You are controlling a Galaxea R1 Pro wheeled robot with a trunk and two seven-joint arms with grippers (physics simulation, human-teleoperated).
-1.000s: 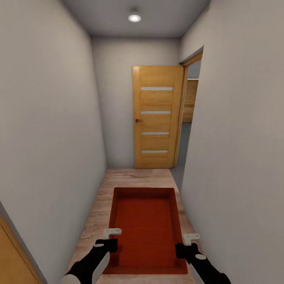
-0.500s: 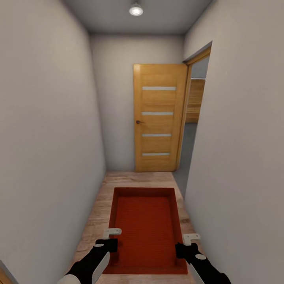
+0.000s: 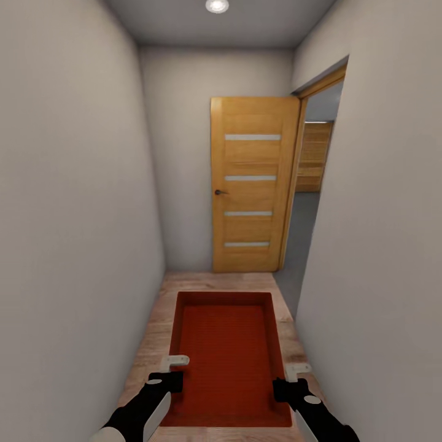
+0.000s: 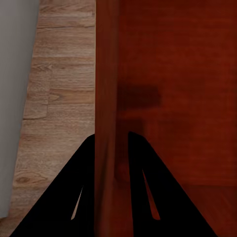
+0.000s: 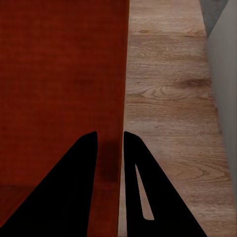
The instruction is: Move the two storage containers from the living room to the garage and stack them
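One orange-red storage container point(image 3: 224, 350) hangs in front of me above the wood-plank floor of a narrow hallway. My left gripper point(image 3: 174, 379) is shut on the container's left wall point(image 4: 106, 123), with one black finger on each side of it. My right gripper point(image 3: 283, 387) is shut on the right wall point(image 5: 114, 148) in the same way. The ribbed bottom of the container point(image 5: 54, 74) is bare.
White walls point(image 3: 80, 215) stand close on both sides. An open wooden door point(image 3: 253, 184) with several glass strips stands at the hallway's far end. To its right a doorway point(image 3: 310, 202) shows grey floor point(image 3: 294, 252) and a wooden plank surface beyond.
The whole view has shifted as I roll forward: the door and doorway have grown larger and the ceiling light has slid up. The container and both grippers keep their places.
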